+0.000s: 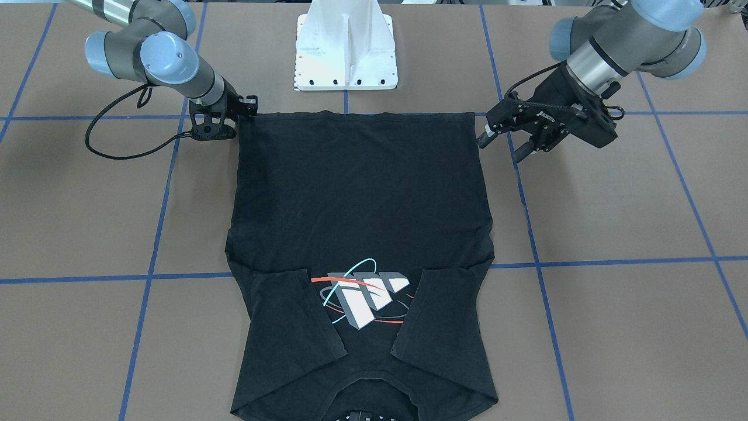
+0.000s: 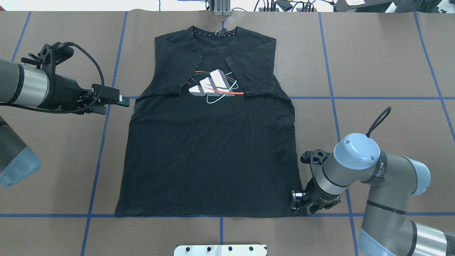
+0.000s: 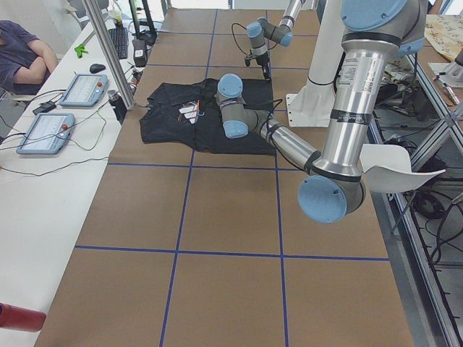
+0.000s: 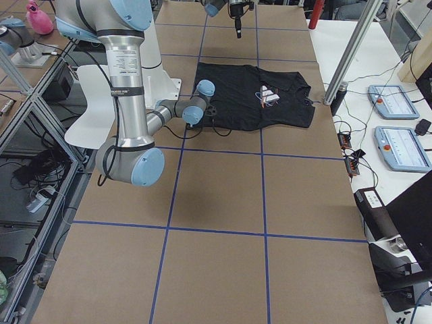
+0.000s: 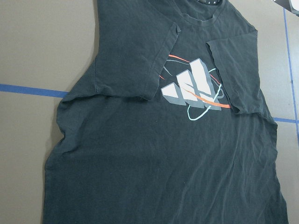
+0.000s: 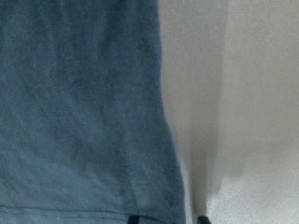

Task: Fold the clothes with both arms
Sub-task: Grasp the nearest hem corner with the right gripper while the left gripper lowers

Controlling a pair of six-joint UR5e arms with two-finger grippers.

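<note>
1. We enter first the right gripper, black and two-fingered, set low at the near right hem corner of the shirt. The wrist view shows its fingertips a narrow way apart, one over cloth and one over bare table. The shirt's side edge runs between them and the cloth there lies flat.

2. The left gripper, of the same black make, has its jaws spread wide with nothing in them. It is raised above the table off the shirt's left side, clear of the cloth.

3. The right arm, grey-silver and jointed with light blue caps, bends down toward the hem. The left arm, its match, reaches in slanting steeply down from the table's left.

4. The black short-sleeved T-shirt lies flat and front up in the middle of the table.
   - The collar is at the far edge and the hem is near the robot.
   - The left sleeve and right sleeve are folded inward over the chest.
   - The sleeves flank the print of white-grey blocks ringed by red and cyan ovals.

5. The brown table is ruled with blue tape lines.

6. The white pedestal base stands just beyond the hem.
</note>
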